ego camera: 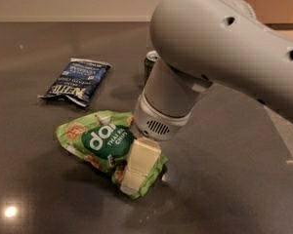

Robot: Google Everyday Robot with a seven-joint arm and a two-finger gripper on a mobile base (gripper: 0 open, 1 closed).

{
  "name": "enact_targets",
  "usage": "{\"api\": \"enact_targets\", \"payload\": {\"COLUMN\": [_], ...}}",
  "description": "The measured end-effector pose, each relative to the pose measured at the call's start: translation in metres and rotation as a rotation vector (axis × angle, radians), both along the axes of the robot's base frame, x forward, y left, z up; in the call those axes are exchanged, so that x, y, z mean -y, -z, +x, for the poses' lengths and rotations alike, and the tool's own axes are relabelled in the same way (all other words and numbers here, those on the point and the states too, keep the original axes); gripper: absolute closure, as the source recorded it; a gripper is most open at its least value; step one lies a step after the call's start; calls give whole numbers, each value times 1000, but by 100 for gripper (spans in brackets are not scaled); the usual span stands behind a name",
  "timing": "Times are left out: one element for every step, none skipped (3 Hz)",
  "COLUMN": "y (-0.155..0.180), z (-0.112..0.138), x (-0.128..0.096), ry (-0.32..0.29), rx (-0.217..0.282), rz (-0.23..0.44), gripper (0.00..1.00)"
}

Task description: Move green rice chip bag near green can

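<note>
The green rice chip bag (100, 140) lies flat and wrinkled on the dark tabletop, left of centre, with its dark green oval facing up. My gripper (136, 172) reaches down from the big grey arm and sits over the bag's right end, pressed against or just above it. The green can (150, 62) stands behind the bag. Only a sliver of its silver top and green side shows at the arm's left edge; the rest is hidden by the arm.
A dark blue chip bag (78, 80) lies at the back left. The grey arm (215, 57) fills the upper right of the view. The dark tabletop (34, 189) stretches to the left and front. A lighter strip runs along the right edge.
</note>
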State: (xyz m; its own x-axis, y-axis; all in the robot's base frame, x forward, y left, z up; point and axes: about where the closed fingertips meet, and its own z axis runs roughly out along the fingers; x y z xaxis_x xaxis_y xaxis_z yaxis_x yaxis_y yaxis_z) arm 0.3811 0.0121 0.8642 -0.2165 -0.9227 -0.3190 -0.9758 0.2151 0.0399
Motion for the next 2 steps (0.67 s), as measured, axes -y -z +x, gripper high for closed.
{"api": "enact_targets", "payload": {"y": [2, 1], "z": [0, 1], "x": [-2, -2], "ry": [2, 0], "rx": [12, 20], "rz": [-4, -3], "gripper": [13, 37]}}
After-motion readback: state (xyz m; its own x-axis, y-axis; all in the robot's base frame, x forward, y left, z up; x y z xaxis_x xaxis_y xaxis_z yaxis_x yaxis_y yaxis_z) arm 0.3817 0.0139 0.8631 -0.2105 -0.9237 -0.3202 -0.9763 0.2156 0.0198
